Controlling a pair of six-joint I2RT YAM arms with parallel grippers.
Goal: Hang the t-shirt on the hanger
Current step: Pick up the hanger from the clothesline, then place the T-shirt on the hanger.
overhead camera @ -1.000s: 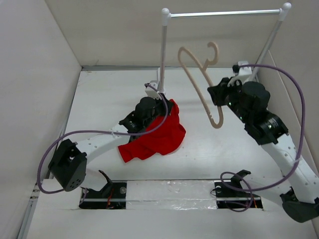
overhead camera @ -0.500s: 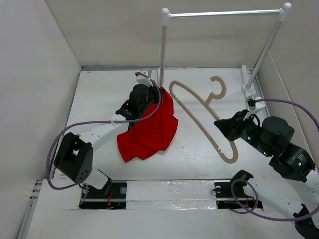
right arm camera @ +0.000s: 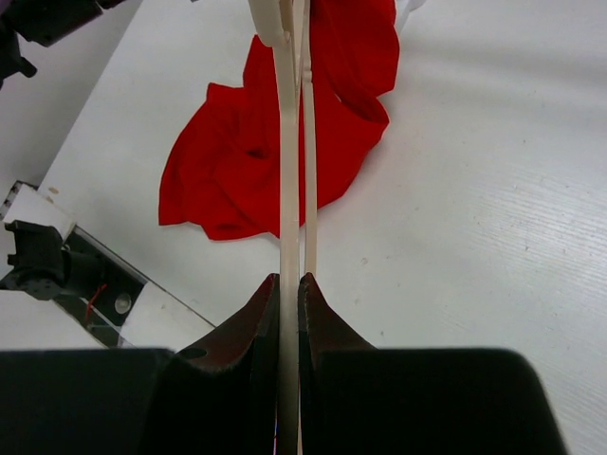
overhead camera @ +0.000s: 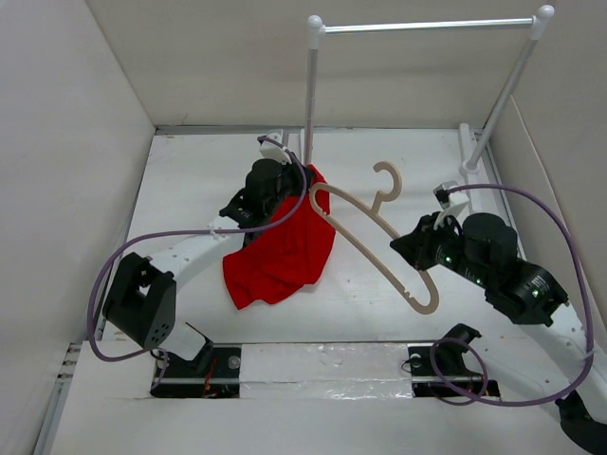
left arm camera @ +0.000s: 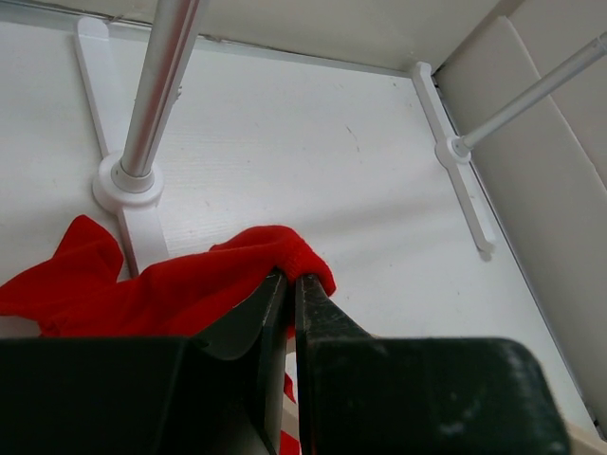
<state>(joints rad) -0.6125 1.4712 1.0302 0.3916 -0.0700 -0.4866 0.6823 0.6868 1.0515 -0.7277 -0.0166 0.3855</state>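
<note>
hanger (right arm camera: pixel 286 142) end just beside the held-up t-shirt (overhead camera: pixel 285 256)
right gripper (right arm camera: pixel 289 282) clenched on hanger, its long axis aimed at the collar edge pinched in the left gripper (left arm camera: pixel 292 277).

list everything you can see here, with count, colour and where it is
t-shirt: one, bright red, crumpled on the table left of centre, its far end lifted
hanger: one, beige, held above the table right of centre, one end over the t-shirt
rack: one, white posts with a silver rod, at the far edge of the table
table: one, white
walls: pale, around the left, back and right
cables: two, purple, one along each arm
arms: two, black and white, bases at the near edge
left gripper: dark, shut on the t-shirt
right gripper: dark, shut on the hanger
</note>
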